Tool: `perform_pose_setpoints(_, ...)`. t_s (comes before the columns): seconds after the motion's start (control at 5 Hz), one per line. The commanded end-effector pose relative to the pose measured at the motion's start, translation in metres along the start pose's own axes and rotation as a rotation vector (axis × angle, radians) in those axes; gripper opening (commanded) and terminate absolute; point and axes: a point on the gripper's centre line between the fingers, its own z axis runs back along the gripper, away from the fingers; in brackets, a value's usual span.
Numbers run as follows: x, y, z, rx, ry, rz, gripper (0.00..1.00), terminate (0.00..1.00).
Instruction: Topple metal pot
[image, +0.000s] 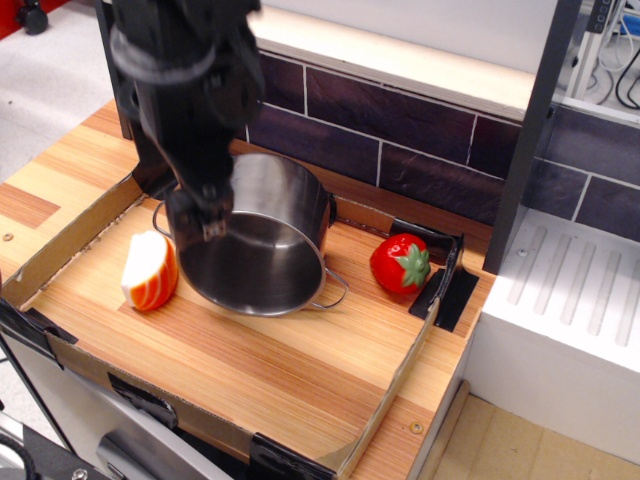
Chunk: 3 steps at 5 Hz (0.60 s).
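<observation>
The metal pot (262, 250) is a shiny steel cylinder with thin loop handles. It lies tilted on the wooden board, its open mouth facing the camera and front left. One loop handle (335, 290) rests low at the right. My black gripper (207, 222) hangs down from the upper left. Its tip is at the pot's upper left rim, and I cannot tell whether it touches. The fingers look like one dark mass, so I cannot tell whether they are open or shut.
A red toy strawberry (400, 263) lies right of the pot. An orange and white toy slice (150, 271) stands at its left. Low cardboard walls (395, 395) edge the board. A dark tiled wall (400, 120) is behind, and a white ridged drainer (570, 290) is at the right.
</observation>
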Motion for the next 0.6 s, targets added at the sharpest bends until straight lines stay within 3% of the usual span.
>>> perform_pose_setpoints(0.0, 0.0089, 0.0266, 0.0483, -0.022, -0.055, 0.069, 1.00, 0.00)
perform_pose_setpoints(0.2, 0.0089, 0.0266, 0.0483, -0.022, -0.055, 0.069, 1.00, 0.00)
perform_pose_setpoints(0.4, 0.0089, 0.0266, 0.0483, -0.022, -0.055, 0.069, 1.00, 1.00)
